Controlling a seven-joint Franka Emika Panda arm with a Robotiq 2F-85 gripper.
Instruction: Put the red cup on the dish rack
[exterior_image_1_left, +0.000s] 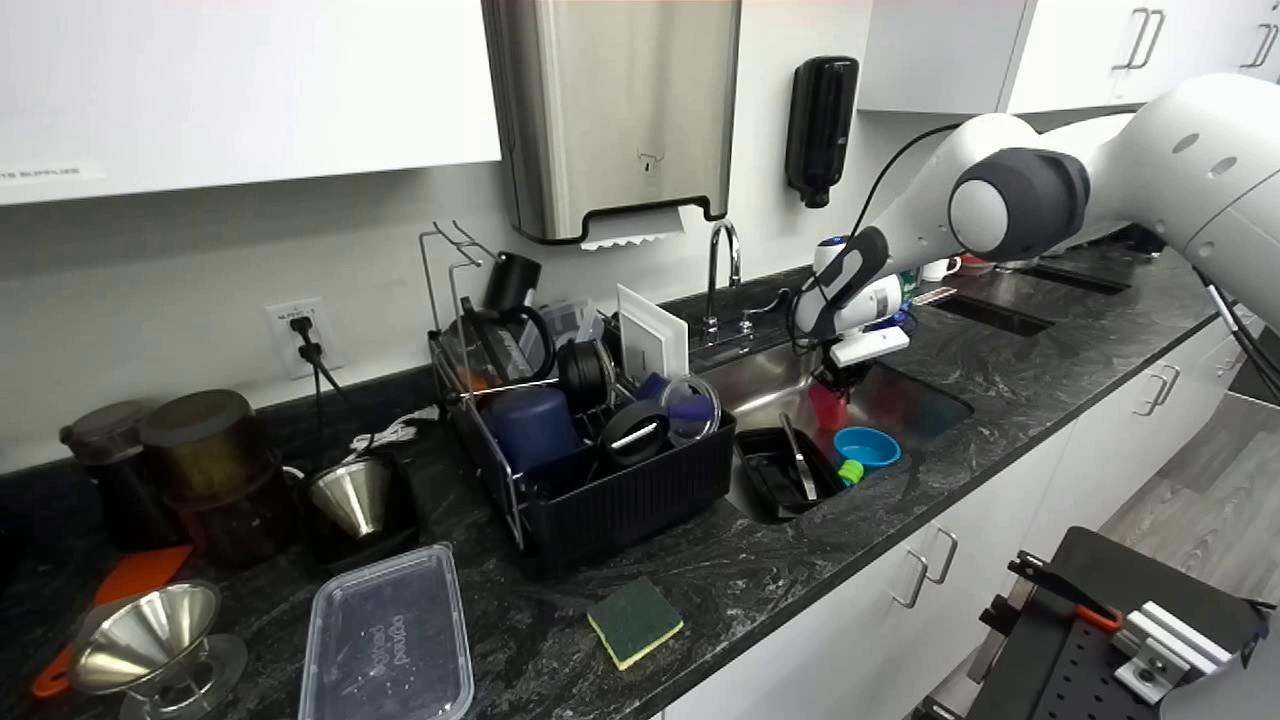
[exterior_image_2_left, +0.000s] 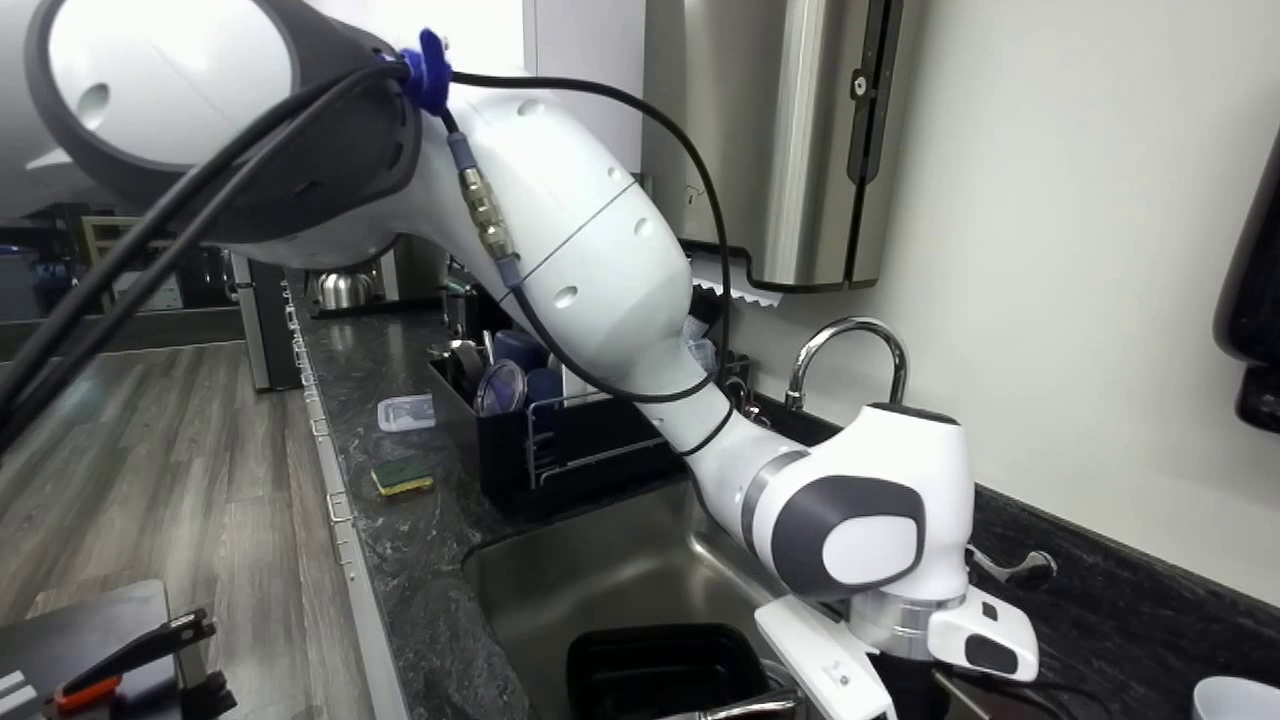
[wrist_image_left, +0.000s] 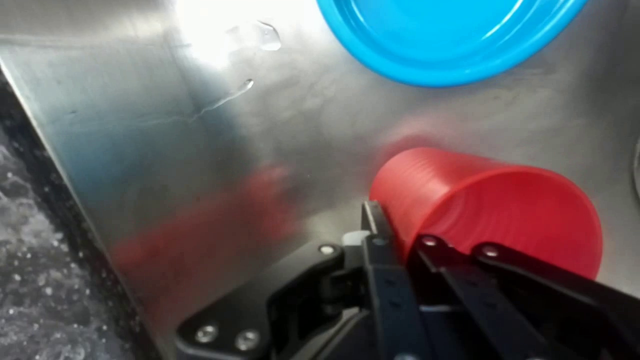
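Sink (wrist_image_left: 315, 115): gripper (wrist_image_left: 401, 231), nearly closed, pinches red cup (wrist_image_left: 492, 207).

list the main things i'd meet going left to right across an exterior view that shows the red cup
Leftmost metal funnel, clear plastic container, dish rack, red cup, blue dish, white mug. Left out because they overlap others side to side: sponge, black tub.

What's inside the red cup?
Inside the red cup, I see only bare red plastic. The gripper blocks part of the cup's mouth, so whatever is behind there can't be seen.
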